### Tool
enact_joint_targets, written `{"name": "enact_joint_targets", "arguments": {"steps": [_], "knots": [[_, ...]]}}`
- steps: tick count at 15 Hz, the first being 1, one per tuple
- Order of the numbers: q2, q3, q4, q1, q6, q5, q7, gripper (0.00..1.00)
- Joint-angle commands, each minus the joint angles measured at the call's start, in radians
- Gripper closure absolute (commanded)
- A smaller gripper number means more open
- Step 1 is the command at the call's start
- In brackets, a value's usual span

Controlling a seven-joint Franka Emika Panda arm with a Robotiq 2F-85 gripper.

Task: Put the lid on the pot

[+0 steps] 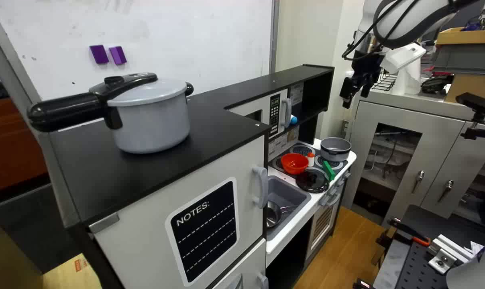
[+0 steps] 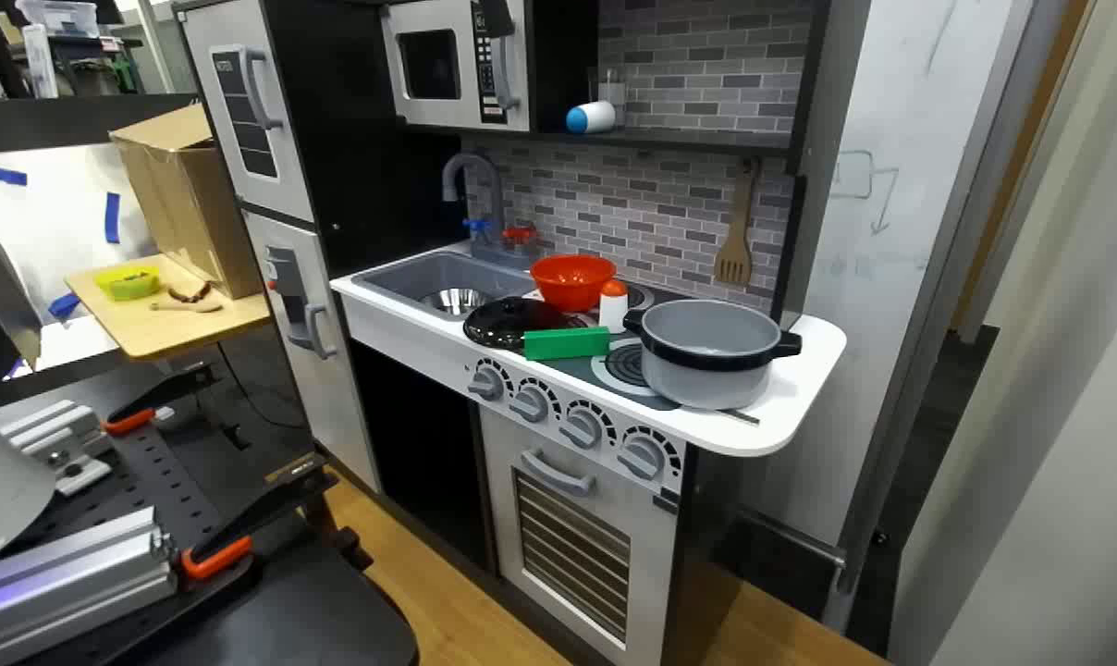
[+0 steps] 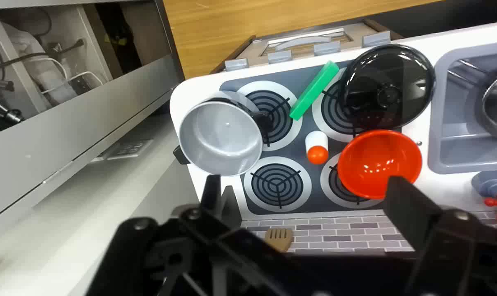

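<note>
The small grey pot with a black band and black side handles (image 1: pixel 329 155) stands open on the right end of the toy stove in both exterior views (image 2: pixel 702 384). In the wrist view the pot (image 3: pixel 221 137) is at the left, and its inside is bare. The round black lid (image 3: pixel 387 92) lies on the front burner by the sink; it also shows in both exterior views (image 1: pixel 312 180) (image 2: pixel 510 322). My gripper (image 1: pixel 355 98) is high above the stove, apart from pot and lid. In the wrist view its fingers (image 3: pixel 310 185) are wide apart with nothing between them.
A red bowl (image 2: pixel 572 282), a white shaker with orange top (image 3: pixel 317 148) and a green block (image 2: pixel 566 343) stand by the lid. The sink (image 1: pixel 290 192) holds a metal pan. A shelf (image 2: pixel 669 139) overhangs the stove's back. A white pressure cooker (image 1: pixel 152 120) stands on the cabinet.
</note>
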Motion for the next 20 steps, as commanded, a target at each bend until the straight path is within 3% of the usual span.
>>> {"name": "enact_joint_targets", "arguments": {"steps": [1, 13, 20], "knots": [[0.000, -0.001, 0.002, 0.001, -0.003, 0.000, 0.000, 0.00], [0.003, -0.006, -0.001, 0.012, 0.005, 0.011, -0.024, 0.00], [0.049, -0.041, 0.019, 0.116, -0.030, 0.191, -0.244, 0.00]]}}
